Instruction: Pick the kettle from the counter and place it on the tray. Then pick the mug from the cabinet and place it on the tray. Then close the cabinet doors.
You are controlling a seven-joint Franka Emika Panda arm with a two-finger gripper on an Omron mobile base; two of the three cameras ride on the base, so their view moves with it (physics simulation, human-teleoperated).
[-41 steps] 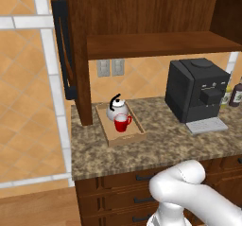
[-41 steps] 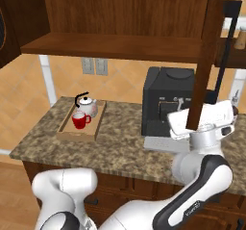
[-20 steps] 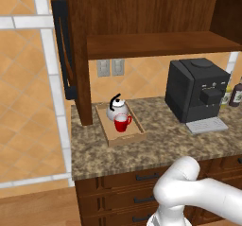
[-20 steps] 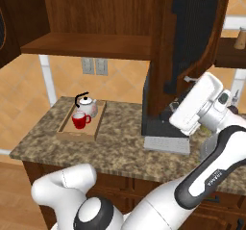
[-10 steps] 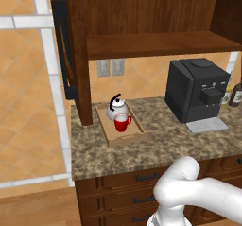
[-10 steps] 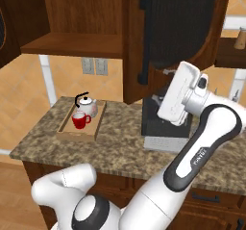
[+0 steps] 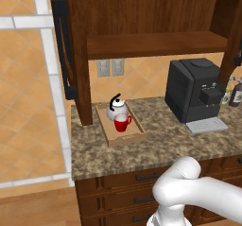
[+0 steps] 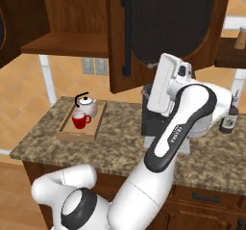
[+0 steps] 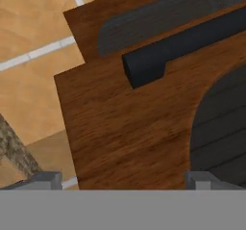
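Kettle (image 8: 87, 104) and mug (image 8: 80, 120) sat on the tray (image 8: 98, 122) at left; the gripper (image 9: 125, 178), fingers apart, pressed the door (image 8: 163, 27) at top centre to shut it.

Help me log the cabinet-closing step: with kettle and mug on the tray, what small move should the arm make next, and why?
Probably keep pushing the right cabinet door toward shut. The kettle and mug sit on the tray. The open gripper is up against the door's wooden frame near its black handle, and the door stands partly swung in; the left door is open.
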